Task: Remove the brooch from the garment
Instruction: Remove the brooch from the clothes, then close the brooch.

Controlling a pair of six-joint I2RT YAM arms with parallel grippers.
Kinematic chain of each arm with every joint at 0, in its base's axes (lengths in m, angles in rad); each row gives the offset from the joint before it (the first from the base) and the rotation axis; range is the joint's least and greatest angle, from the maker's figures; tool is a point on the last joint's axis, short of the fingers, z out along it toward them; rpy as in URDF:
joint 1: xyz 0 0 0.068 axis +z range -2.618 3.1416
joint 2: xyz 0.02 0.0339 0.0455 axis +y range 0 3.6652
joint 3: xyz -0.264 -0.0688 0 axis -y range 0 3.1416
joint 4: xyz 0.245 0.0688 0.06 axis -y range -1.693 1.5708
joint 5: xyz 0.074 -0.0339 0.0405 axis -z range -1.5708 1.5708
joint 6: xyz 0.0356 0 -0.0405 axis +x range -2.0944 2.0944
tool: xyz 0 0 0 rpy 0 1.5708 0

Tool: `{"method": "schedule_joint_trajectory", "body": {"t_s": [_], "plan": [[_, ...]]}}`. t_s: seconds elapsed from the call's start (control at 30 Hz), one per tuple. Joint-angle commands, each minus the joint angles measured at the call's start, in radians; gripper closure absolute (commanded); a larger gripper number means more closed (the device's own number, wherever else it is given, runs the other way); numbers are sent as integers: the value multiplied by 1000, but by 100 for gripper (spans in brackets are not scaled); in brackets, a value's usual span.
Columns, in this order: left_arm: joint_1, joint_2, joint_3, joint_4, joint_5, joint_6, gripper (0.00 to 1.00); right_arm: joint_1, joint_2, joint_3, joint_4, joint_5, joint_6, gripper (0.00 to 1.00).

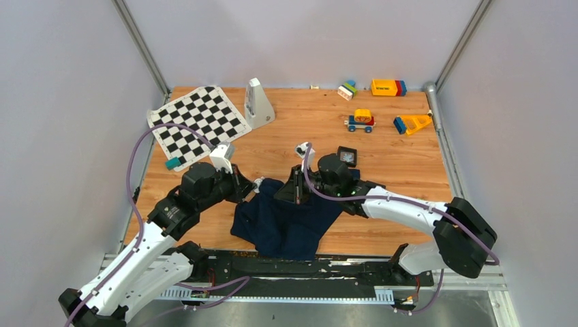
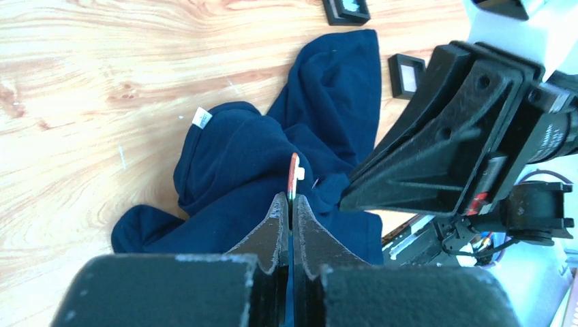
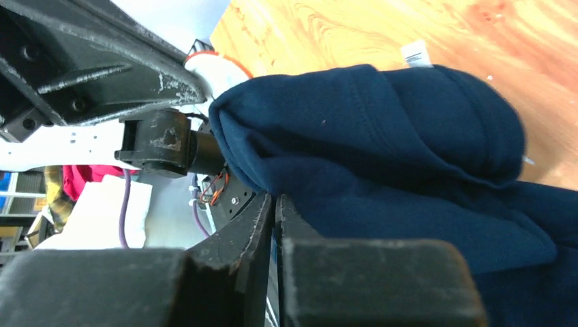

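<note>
The dark blue garment (image 1: 290,218) lies crumpled near the front edge of the tabletop (image 1: 402,174), between the two arms. The left gripper (image 2: 290,204) is fully closed, pinching the thin brooch (image 2: 294,174) edge-on just above the cloth. The right gripper (image 3: 275,201) has its jaws almost together at a fold of the garment; I cannot tell whether it has hold of any cloth.

On my desk (image 1: 402,174) I see a chequered mat (image 1: 198,126) at the far left, a white wedge-shaped object (image 1: 257,103) beside it, a toy car (image 1: 360,121), a yellow block (image 1: 387,87) and a small black frame (image 1: 347,156).
</note>
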Motion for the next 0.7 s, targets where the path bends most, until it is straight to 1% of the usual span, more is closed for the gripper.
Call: {"method": "schedule_joint_trajectory", "body": {"t_s": [0.0, 0.1, 0.27, 0.47, 0.5, 0.53, 0.57, 0.6, 0.63, 0.67], "plan": [[0, -3, 55, -67, -52, 3, 100, -19, -16, 118, -57, 110, -58, 100], [0, -2, 57, -100, -70, -5, 100, -69, -41, 166, -106, 146, -33, 100], [1, -3, 61, -144, -59, -23, 100, -159, -66, 176, -135, 198, 30, 100], [0, -22, 121, -257, -77, -17, 100, -193, -73, 140, -200, 251, 44, 100], [-1, -25, 142, -270, -77, -18, 100, -193, -73, 135, -198, 231, 30, 94], [0, -35, 158, -285, -61, -20, 100, -194, -73, 135, -197, 187, 8, 72], [-1, -41, 163, -284, -46, -27, 100, -193, -72, 137, -197, 138, -14, 48], [-1, -50, 170, -278, -8, -33, 100, -193, -74, 139, -194, 97, -28, 34], [-1, -53, 171, -270, 14, -47, 100, -192, -81, 139, -191, 64, -42, 28], [0, -52, 171, -248, 68, -56, 100, -193, -93, 137, -184, 36, -56, 27]]}}
